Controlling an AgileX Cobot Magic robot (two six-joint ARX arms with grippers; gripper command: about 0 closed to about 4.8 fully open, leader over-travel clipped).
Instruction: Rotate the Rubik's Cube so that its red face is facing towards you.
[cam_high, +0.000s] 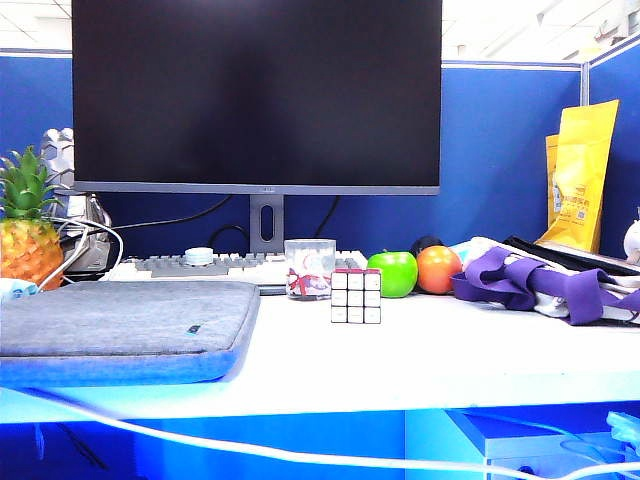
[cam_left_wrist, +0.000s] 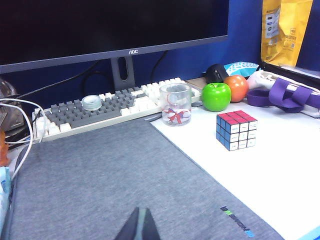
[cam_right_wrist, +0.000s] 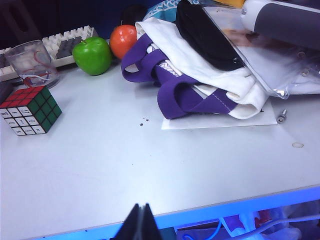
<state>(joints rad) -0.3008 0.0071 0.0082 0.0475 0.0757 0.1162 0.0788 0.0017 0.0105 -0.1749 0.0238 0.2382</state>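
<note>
The Rubik's Cube (cam_high: 356, 296) stands on the white desk in front of a clear cup, its white side towards the exterior camera. Its red face (cam_left_wrist: 237, 117) points up, also seen in the right wrist view (cam_right_wrist: 23, 96); blue and white sides show from the left wrist, green and white from the right. My left gripper (cam_left_wrist: 139, 214) is shut with nothing in it, hovering over the grey sleeve, well short of the cube (cam_left_wrist: 236, 130). My right gripper (cam_right_wrist: 142, 209) is shut and empty above the desk's front edge, far from the cube (cam_right_wrist: 31, 109). Neither gripper shows in the exterior view.
A grey laptop sleeve (cam_high: 120, 325) covers the desk's left part. Behind the cube stand a clear cup (cam_high: 309, 268), a green apple (cam_high: 394, 273), an orange fruit (cam_high: 438, 268), a keyboard (cam_high: 215, 265) and a monitor (cam_high: 255, 95). A purple-strapped bag (cam_right_wrist: 200, 75) lies right; a pineapple (cam_high: 25, 235) far left.
</note>
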